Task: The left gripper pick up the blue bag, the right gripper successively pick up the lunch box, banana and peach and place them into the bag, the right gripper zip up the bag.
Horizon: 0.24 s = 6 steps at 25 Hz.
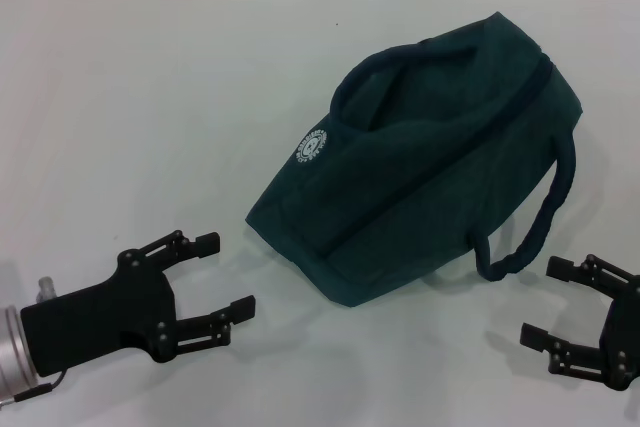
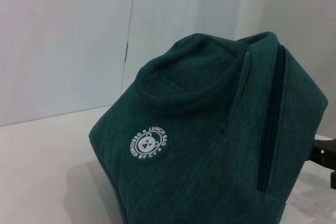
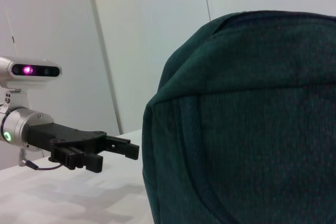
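We see the blue bag [image 1: 420, 157] resting on the white table [image 1: 130, 107], right of the middle and reaching toward the far edge, its zipped top turned up. One loop handle [image 1: 545, 212] droops off its right end and curls down onto the table; the other handle [image 1: 375, 72] lies flat across the upper face of the bag. The round white logo [image 1: 314, 146] faces up and left, and in the left wrist view we can read it [image 2: 148, 144]: a bear's face ringed by "LUNCH BAG" and "DESIGNED BY CY".

The left gripper [image 1: 228, 275] sits low by the near-left corner of the table, its fingers spread wide with nothing between them, aimed toward the bag and well apart from it. From the right wrist camera we catch that same left gripper [image 3: 126, 148] beyond the bag's edge [image 3: 241, 124], its green light glowing on the arm.

The right gripper [image 1: 545, 300] waits at the near-right corner, fingers likewise wide apart and empty, near the drooping handle but, as far as we can judge from this angle, not touching it.
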Available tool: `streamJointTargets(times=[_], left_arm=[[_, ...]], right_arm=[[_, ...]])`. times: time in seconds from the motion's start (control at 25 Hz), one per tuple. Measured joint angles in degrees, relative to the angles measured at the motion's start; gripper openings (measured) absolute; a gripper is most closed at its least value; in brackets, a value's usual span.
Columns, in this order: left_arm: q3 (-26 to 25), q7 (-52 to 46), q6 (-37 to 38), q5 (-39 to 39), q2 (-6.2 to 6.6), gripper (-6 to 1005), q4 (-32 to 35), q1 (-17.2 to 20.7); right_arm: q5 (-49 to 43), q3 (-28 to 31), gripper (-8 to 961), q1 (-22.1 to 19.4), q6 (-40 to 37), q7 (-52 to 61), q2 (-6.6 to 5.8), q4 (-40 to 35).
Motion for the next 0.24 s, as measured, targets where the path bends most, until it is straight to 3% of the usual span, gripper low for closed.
streamJointTargets(times=[0.24], left_arm=[[0.0, 0.0, 0.1, 0.2, -0.02, 887, -0.1, -0.1]], right_arm=[[0.0, 0.2, 877, 0.0, 0.0, -0.1, 0.00, 0.0]])
